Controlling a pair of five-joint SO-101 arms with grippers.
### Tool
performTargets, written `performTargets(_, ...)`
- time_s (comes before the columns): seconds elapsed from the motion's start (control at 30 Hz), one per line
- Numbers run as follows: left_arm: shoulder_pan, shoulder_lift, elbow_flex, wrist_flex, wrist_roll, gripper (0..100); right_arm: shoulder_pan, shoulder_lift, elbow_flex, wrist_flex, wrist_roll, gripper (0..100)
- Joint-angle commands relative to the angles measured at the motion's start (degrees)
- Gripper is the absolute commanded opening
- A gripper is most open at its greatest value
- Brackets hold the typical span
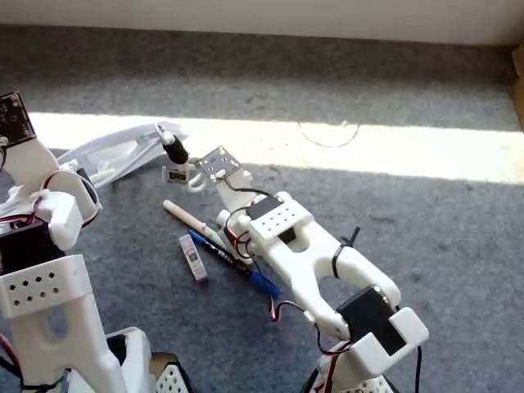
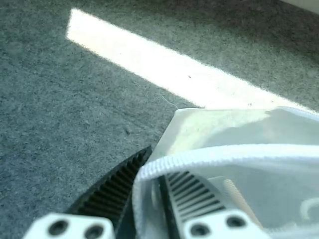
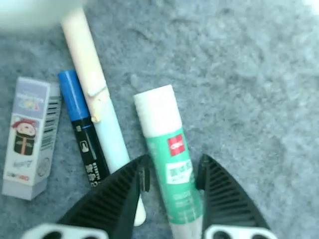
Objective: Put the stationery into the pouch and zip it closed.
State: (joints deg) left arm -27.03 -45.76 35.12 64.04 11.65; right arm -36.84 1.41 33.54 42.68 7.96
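Observation:
The white see-through pouch [image 1: 123, 155] lies on the grey carpet at the back left. My left gripper [image 2: 152, 184] is shut on its white zipper edge [image 2: 224, 157]. On the carpet lie a boxed eraser [image 1: 195, 258], a blue marker [image 1: 233, 264] and a cream pen [image 1: 184, 216], also seen as the eraser [image 3: 30, 137], marker [image 3: 82, 129] and pen [image 3: 94, 94] in the right wrist view. Beside them lies a green-and-white glue stick [image 3: 162, 119]. My right gripper [image 3: 174, 162] is open and low over it, one finger on each side of its barrel.
A bright band of sunlight [image 1: 368, 151] crosses the carpet behind the arms, with a thin wire loop [image 1: 327, 135] in it. The right arm's white body [image 1: 303, 254] overhangs part of the stationery. A pale wall edge [image 1: 327, 16] runs along the back.

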Motion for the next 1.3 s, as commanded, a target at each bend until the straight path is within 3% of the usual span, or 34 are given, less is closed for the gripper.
performTargets(0.0,-1.0,1.0,0.0,-0.8,0.6,1,2.2,-0.7,-3.0,-1.2,0.7,6.6)
performTargets(0.17,-1.0,1.0,0.0,-0.8,0.6,1,4.3,-0.8,-2.7,-1.2,9.7,3.0)
performTargets(0.33,-1.0,1.0,0.0,-0.9,0.6,1,7.2,-0.9,-3.4,2.9,10.1,2.0)
performTargets(0.57,-1.0,1.0,0.0,-1.1,0.6,1,7.5,-0.5,-14.3,19.5,10.2,2.3)
performTargets(0.67,-1.0,1.0,0.0,-1.1,0.6,1,7.6,-0.5,-16.6,23.3,10.2,8.4)
performTargets(0.77,-1.0,1.0,0.0,-1.1,0.6,1,7.6,-0.4,-16.6,23.9,10.1,15.1)
performTargets(1.27,-1.1,1.0,0.0,-1.1,0.6,1,7.3,2.9,-16.4,18.5,9.9,15.2)
